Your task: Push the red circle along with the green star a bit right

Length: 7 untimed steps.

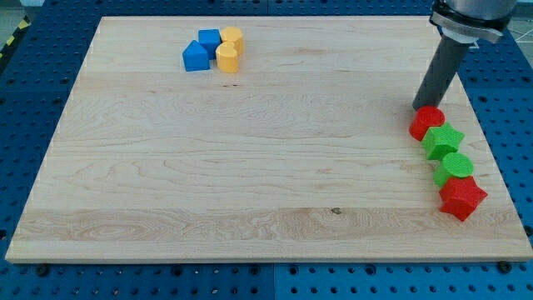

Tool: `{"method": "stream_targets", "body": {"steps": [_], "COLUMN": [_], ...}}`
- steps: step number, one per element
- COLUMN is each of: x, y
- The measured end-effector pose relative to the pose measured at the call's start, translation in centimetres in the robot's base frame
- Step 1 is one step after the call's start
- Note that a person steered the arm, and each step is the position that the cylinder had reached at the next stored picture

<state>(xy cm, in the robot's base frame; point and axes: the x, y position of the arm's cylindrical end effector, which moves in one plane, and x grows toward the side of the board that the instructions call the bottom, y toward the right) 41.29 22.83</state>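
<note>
Red circle (426,122) sits near the right edge of a pale wooden board (250,167), at the upper end of a slanted chain of four blocks. Green star (442,141) touches it just below and to the view's right, then a green round block (455,167), then a red star (462,197) lowest in the chain, close to the board's right edge. Far off at the view's top left, well apart from this chain, two blue blocks (201,50) and two yellow blocks (229,49) huddle together; their exact shapes are hard to make out. Nothing on the board holds other things. The dark rod comes down from the view's top right, and my tip (420,107) rests at the red circle's upper left edge, touching or nearly so. The rod carries no claw, so nothing is gripped.
</note>
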Motion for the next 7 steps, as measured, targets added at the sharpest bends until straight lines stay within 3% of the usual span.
{"method": "stream_targets", "body": {"steps": [3, 5, 7], "x": [0.7, -5.9, -4.0], "y": [1.5, 1.3, -4.2]}}
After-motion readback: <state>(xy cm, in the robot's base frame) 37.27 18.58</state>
